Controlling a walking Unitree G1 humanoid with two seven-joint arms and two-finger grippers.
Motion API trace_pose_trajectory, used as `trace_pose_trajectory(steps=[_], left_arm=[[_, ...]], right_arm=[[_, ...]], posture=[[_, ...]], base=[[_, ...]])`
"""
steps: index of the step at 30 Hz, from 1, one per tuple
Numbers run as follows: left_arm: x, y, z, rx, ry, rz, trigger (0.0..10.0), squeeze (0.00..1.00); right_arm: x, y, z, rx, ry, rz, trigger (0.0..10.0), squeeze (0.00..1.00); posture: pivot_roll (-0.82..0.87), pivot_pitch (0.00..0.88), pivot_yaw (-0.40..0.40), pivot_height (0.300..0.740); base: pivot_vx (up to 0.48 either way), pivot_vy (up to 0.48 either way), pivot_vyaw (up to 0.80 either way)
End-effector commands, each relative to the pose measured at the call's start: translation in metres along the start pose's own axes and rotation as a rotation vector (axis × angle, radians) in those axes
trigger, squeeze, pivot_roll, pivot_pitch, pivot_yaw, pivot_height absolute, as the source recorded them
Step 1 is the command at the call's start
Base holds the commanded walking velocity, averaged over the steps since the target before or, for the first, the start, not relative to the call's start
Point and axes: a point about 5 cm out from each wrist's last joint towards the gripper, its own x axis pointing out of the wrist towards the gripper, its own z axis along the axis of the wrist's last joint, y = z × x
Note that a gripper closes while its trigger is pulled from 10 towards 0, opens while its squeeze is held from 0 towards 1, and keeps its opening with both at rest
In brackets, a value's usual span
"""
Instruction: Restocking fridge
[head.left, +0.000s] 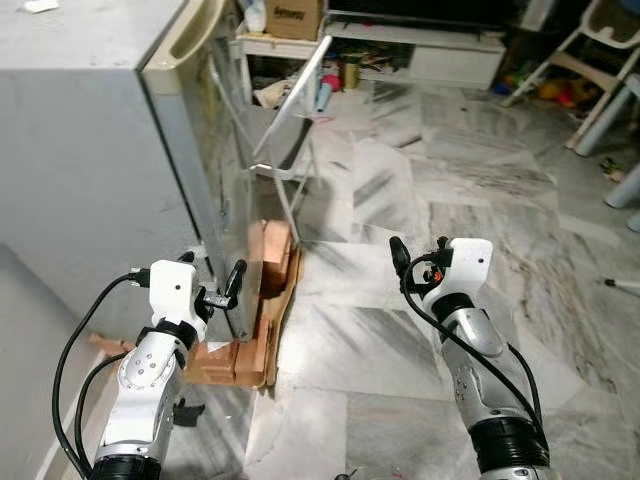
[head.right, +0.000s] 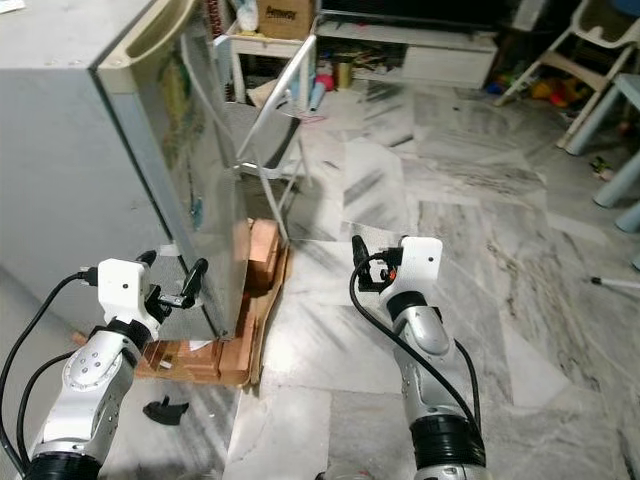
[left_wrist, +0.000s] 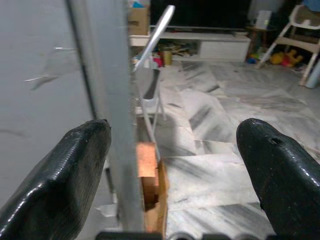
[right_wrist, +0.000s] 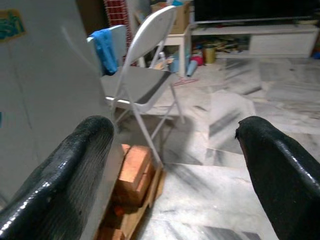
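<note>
A grey fridge (head.left: 90, 170) stands at the left with its door shut and a beige handle recess (head.left: 190, 35) along the top. My left gripper (head.left: 212, 272) is open at the fridge's lower front corner. In the left wrist view the corner edge (left_wrist: 107, 100) runs between its two black fingers (left_wrist: 65, 170). My right gripper (head.left: 418, 252) is open and empty, held over the marble floor to the right of the fridge. The right wrist view looks along the fingers (right_wrist: 280, 170) past the fridge front (right_wrist: 45, 85).
Orange bricks (head.left: 270, 270) and a cardboard sheet (head.left: 240, 365) lie at the fridge's foot. A grey folding chair (head.left: 290, 110) with a blue cloth (right_wrist: 106, 47) stands just behind. A low TV shelf (head.left: 420, 50), a box (head.left: 295, 15) and white chair legs (head.left: 590, 60) line the back. The marble floor (head.left: 400, 200) stretches right.
</note>
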Motion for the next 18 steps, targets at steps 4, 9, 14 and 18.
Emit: trace_pose_trajectory(steps=[4, 9, 14, 18], left_arm=[[-0.0022, 0.0000, 0.0018, 0.000, -0.014, -0.006, 10.0, 0.00], [-0.0031, -0.0001, 0.0007, 0.000, -0.008, -0.006, 10.0, 0.00], [-0.0009, 0.0009, 0.0013, 0.001, -0.009, -0.013, 10.0, 0.00], [0.0015, 0.0045, 0.0045, 0.016, -0.021, -0.021, 10.0, 0.00]], right_arm=[[0.0017, 0.0002, 0.0014, -0.012, -0.003, 0.006, 10.0, 0.00], [0.0013, -0.0003, 0.0004, -0.010, 0.003, 0.006, 10.0, 0.00], [0.0009, -0.0005, -0.0005, -0.010, 0.011, 0.008, 10.0, 0.00], [0.0004, -0.0016, -0.0003, -0.015, 0.010, 0.007, 10.0, 0.00]], posture=[[-0.02, 0.000, -0.027, 0.740], [-0.02, 0.000, -0.031, 0.740], [-0.02, 0.000, -0.034, 0.740], [-0.02, 0.000, -0.032, 0.740]], base=[[0.000, 0.000, 0.00], [0.000, 0.000, 0.00], [0.000, 0.000, -0.27], [0.000, 0.000, -0.80]])
